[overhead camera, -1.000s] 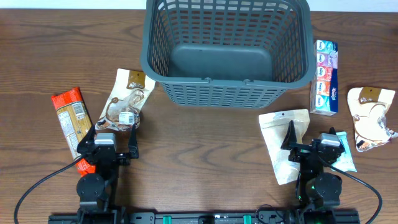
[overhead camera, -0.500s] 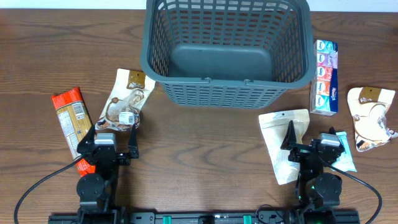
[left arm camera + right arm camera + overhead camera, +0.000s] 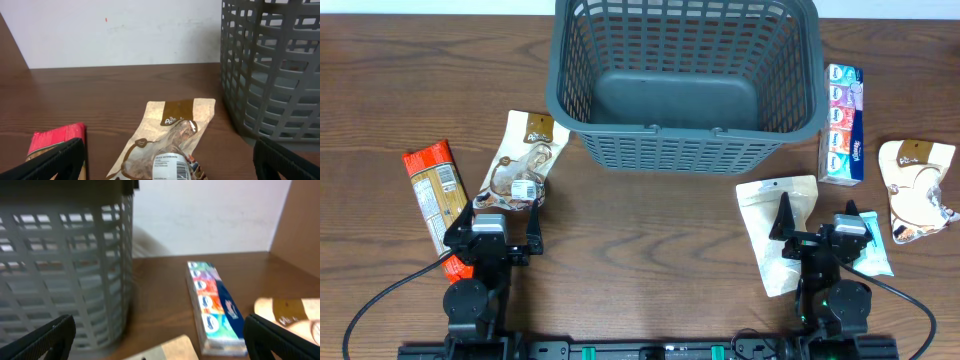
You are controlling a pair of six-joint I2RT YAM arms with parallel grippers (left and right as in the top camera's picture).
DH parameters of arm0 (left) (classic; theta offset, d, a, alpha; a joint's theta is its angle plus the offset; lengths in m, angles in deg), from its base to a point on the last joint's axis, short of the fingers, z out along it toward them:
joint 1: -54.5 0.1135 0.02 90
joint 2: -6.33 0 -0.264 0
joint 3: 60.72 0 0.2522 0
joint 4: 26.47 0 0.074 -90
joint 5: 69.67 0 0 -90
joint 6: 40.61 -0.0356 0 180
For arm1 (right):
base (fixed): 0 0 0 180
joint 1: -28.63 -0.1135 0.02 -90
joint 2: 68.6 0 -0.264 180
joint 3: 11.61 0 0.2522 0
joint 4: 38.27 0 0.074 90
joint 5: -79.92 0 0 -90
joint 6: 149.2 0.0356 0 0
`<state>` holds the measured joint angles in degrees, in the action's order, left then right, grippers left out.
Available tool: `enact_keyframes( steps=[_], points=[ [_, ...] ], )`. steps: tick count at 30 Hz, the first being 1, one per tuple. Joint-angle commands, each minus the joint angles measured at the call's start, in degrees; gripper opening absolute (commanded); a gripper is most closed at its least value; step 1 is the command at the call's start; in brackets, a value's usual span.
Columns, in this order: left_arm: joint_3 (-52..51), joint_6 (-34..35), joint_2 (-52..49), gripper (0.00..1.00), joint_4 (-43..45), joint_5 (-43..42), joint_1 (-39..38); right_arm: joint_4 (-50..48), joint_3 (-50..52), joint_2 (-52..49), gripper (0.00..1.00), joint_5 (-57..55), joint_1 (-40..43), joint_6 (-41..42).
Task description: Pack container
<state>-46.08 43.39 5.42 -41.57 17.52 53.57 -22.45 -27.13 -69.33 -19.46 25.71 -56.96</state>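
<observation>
The container, a large dark grey slotted basket (image 3: 685,80), stands empty at the back centre of the table. It also shows in the left wrist view (image 3: 272,70) and the right wrist view (image 3: 60,265). My left gripper (image 3: 498,228) is open and empty near the front edge. A dried mushroom bag (image 3: 523,160) lies just ahead of it and between the fingers (image 3: 167,167) in the left wrist view. My right gripper (image 3: 817,225) is open and empty, high over a white pouch (image 3: 780,225).
A red snack packet (image 3: 432,190) lies at the left. A multicoloured tissue pack (image 3: 843,122) lies right of the basket, and shows in the right wrist view (image 3: 212,305). A beige bag (image 3: 917,190) is at the far right. A teal packet (image 3: 870,250) lies under the right arm.
My right gripper has barely moved. The left arm and all packets are unchanged.
</observation>
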Motion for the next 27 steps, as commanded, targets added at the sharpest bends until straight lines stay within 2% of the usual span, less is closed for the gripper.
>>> enact_keyframes(
  steps=[1,8,12,18,22,27],
  points=[
    [-0.66,0.28,-0.07,0.99,-2.47,0.35,-0.11,-1.62,0.31,0.42,0.99,2.54,-0.5,0.98],
    [-0.66,0.28,-0.07,0.99,-2.47,0.35,-0.11,0.07,0.15,0.42,0.99,2.64,-0.37,9.7],
    [-0.66,0.31,-0.07,0.99,-2.47,0.35,-0.11,1.73,-3.65,-0.24,0.99,2.1,0.96,9.97],
    [-0.66,0.28,-0.07,0.99,-2.47,0.35,-0.11,16.46,-23.87,-9.94,0.99,2.01,6.38,7.43],
    [-0.66,0.31,-0.07,0.99,-2.47,0.35,-0.11,28.57,-40.96,-21.86,0.99,5.9,9.64,4.26],
    [-0.66,0.31,-0.07,0.99,-2.47,0.35,-0.11,44.19,-60.74,-37.46,0.99,9.51,11.56,4.35]
  ],
)
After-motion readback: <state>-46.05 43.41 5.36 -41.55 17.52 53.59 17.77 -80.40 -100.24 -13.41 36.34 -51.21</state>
